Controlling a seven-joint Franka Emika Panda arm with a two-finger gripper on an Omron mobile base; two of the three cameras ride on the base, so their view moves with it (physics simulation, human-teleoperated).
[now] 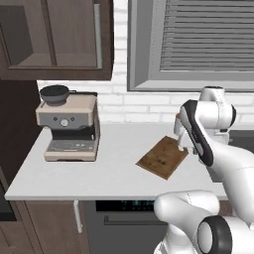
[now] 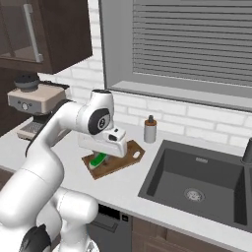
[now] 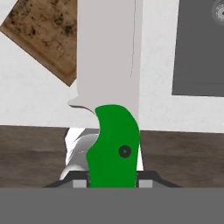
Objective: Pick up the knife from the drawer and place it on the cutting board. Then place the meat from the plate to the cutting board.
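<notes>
My gripper (image 3: 113, 181) is shut on the knife (image 3: 109, 87), with the bright green handle between the fingers and the pale blade pointing away from the hand. In the right base view the gripper (image 2: 101, 156) hangs high above the counter's front edge, in line with the dark brown cutting board (image 2: 123, 156), and the knife's green handle (image 2: 98, 159) shows under the hand. The cutting board (image 1: 162, 158) lies at an angle on the white counter, and one corner of it (image 3: 43, 35) appears beside the blade. The meat, the plate and the drawer are out of view.
A coffee machine (image 1: 68, 126) stands at the counter's left end. A dark sink (image 2: 197, 182) is sunk into the counter right of the board, with a small bottle (image 2: 150, 129) behind it by the wall. Wall cabinets (image 1: 54, 34) hang above the left side.
</notes>
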